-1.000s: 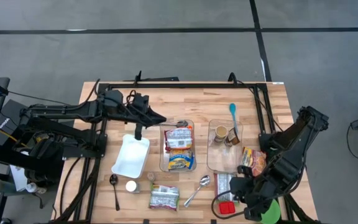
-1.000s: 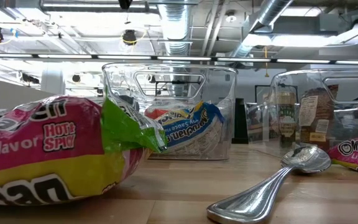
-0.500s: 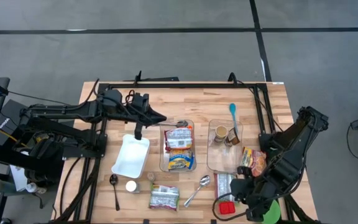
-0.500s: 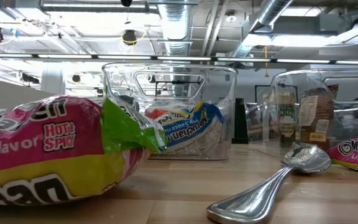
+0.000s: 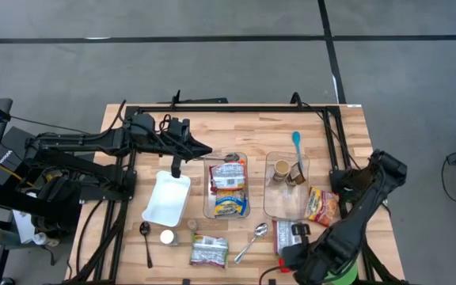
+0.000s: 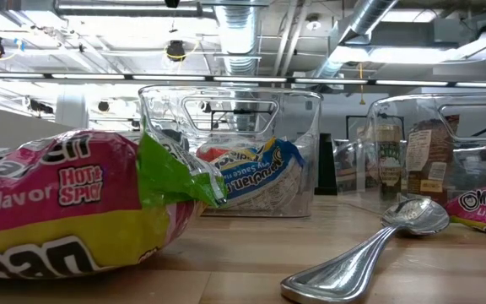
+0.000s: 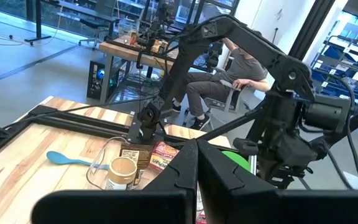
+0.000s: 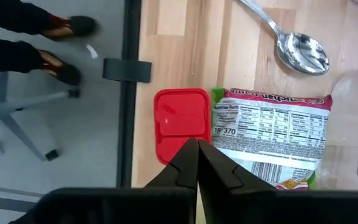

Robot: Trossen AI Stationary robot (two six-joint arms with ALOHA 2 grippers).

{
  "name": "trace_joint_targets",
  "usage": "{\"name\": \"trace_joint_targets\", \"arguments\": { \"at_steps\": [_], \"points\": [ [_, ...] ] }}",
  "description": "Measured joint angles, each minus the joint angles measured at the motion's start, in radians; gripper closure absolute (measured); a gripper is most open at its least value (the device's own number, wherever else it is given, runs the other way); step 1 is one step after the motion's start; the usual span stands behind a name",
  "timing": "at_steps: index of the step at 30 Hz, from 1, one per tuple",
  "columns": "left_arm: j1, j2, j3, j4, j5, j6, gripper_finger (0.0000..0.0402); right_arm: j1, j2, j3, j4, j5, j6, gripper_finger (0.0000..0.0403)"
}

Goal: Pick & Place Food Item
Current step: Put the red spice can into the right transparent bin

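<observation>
Task barely begun; right gripper clenched empty above red lid and noodle packet at table's near edge; left gripper clenched, idle; pick and placing remain.

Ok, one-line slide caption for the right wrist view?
Right gripper, fingers shut, hovers over a red lid beside a ramen packet lying label-down, silver spoon nearby.
</observation>
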Motion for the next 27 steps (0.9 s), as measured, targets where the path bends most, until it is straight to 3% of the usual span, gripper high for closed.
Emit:
{"name": "trace_joint_targets", "arguments": {
  "at_steps": [27],
  "points": [
    [0.0,0.0,0.0,0.0,0.0,0.0,0.0402,-0.021,0.012,-0.006,0.0,-0.103,0.015,0.0403]
  ]
}}
